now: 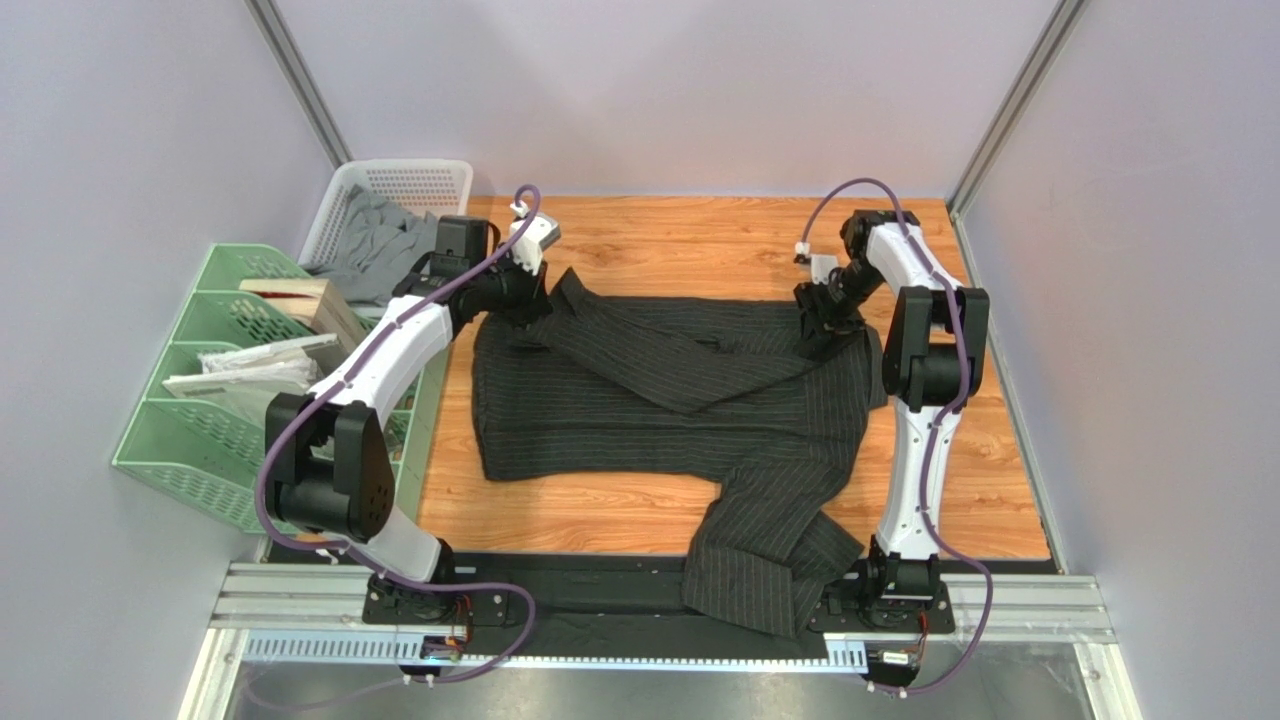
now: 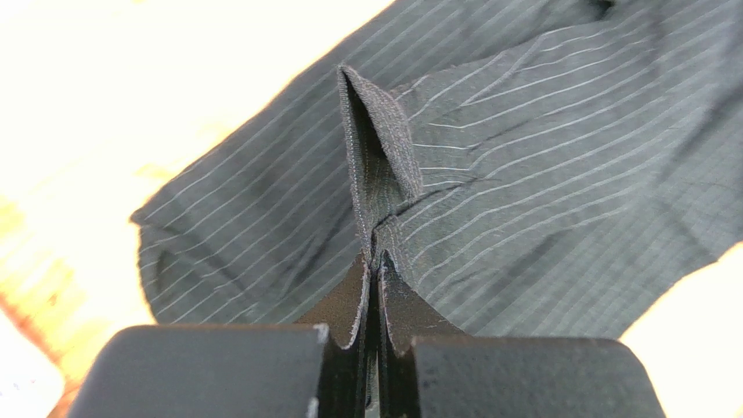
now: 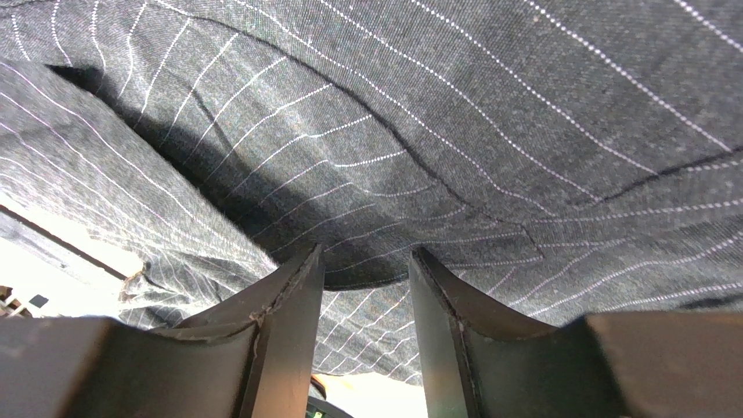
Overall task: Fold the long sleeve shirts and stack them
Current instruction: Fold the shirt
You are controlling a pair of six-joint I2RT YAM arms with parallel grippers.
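Observation:
One long sleeve shirt (image 1: 661,413), charcoal with pale pinstripes, lies spread across the wooden table (image 1: 676,233). One sleeve is folded over its body; the other sleeve (image 1: 766,548) trails over the near edge. My left gripper (image 1: 526,297) is at the shirt's back-left corner; the left wrist view shows this gripper (image 2: 375,255) shut on a raised pinch of the shirt (image 2: 541,174). My right gripper (image 1: 824,320) is at the back-right corner. In the right wrist view it (image 3: 366,257) stands open, and a fold of the shirt (image 3: 419,113) lies just past its fingertips.
A white basket (image 1: 436,177) holding grey cloth stands at the back left. Green mesh file racks (image 1: 188,435) with papers and a wooden box stand left of the table. Metal frame posts rise at both back corners. A black strip (image 1: 571,573) runs along the near edge.

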